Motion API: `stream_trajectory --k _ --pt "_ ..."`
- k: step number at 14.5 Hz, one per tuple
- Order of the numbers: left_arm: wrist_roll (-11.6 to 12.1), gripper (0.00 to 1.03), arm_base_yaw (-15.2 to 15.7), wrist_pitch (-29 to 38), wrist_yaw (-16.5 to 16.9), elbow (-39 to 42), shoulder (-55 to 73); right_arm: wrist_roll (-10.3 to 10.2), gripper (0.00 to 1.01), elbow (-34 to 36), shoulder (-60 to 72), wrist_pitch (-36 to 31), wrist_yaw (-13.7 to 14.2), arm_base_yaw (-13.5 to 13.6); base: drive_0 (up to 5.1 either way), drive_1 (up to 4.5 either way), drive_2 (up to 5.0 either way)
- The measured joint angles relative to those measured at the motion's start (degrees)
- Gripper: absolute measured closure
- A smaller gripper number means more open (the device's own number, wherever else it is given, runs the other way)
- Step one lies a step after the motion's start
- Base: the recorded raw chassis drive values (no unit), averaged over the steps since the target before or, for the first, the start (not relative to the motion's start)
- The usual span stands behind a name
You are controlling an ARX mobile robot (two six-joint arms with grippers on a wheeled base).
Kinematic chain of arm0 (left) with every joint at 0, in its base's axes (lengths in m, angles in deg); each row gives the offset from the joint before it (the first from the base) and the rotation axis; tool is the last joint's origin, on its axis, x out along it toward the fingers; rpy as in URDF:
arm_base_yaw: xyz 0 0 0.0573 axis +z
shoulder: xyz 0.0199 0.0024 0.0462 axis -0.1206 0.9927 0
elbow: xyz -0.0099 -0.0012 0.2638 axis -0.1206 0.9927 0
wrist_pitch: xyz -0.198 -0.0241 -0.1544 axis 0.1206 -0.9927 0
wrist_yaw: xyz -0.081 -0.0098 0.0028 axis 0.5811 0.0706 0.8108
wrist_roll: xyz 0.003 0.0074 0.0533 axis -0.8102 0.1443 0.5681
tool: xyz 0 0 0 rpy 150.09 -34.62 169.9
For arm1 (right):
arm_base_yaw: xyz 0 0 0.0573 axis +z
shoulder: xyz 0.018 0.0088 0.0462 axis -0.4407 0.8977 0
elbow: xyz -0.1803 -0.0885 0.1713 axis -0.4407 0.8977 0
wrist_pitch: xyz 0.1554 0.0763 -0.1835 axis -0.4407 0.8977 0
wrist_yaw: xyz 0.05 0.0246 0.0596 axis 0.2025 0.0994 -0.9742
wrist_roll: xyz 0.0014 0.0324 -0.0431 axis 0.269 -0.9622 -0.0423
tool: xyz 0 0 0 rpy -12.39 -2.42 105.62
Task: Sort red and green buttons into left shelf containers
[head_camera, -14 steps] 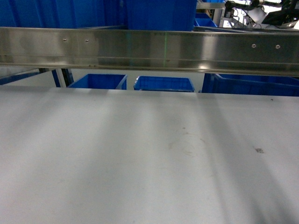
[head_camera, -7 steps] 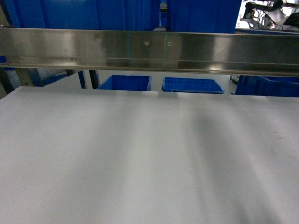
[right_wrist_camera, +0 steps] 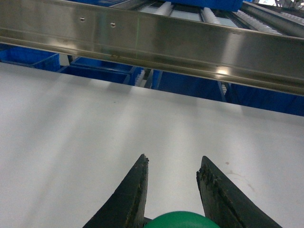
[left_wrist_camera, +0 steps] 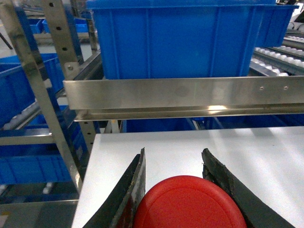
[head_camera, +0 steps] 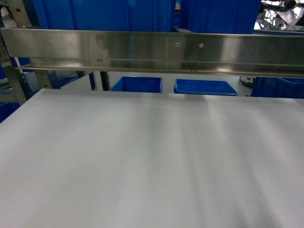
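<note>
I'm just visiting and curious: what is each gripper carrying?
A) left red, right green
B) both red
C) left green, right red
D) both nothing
A: the left wrist view shows a red button between the left gripper fingers; the right wrist view shows a green button in the right gripper.

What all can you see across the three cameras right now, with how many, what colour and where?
Red button: one, red domed cap, held between the left gripper's fingers, bottom of the left wrist view.
Green button: one, green cap, only its top shows between the right gripper's fingers.
Table: one, white, fills the lower part of every view.
Steel rail: one, silver, running across above the table's far edge.
Blue bins: several, blue, on the shelving above and behind the rail; exact count unclear.
Rack upright: silver, perforated, left of the table.
Left gripper: black fingers, closed on the red button.
Right gripper: black fingers, closed on the green button.
</note>
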State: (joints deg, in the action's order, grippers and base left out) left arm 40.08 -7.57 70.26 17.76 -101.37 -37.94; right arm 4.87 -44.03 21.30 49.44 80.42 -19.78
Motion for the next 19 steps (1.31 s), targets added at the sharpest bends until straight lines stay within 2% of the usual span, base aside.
stream_trajectory --k 7,19 --pt "0.0 0.71 0.0 0.2 -0.1 0.0 0.0 0.0 0.72 0.0 0.0 0.0 0.0 0.0 -5.0 2.44 2.4" --pt "0.0 0.71 0.0 0.2 0.0 0.0 0.0 0.0 0.72 0.0 0.0 0.0 0.0 0.0 -4.8 3.53 1.4"
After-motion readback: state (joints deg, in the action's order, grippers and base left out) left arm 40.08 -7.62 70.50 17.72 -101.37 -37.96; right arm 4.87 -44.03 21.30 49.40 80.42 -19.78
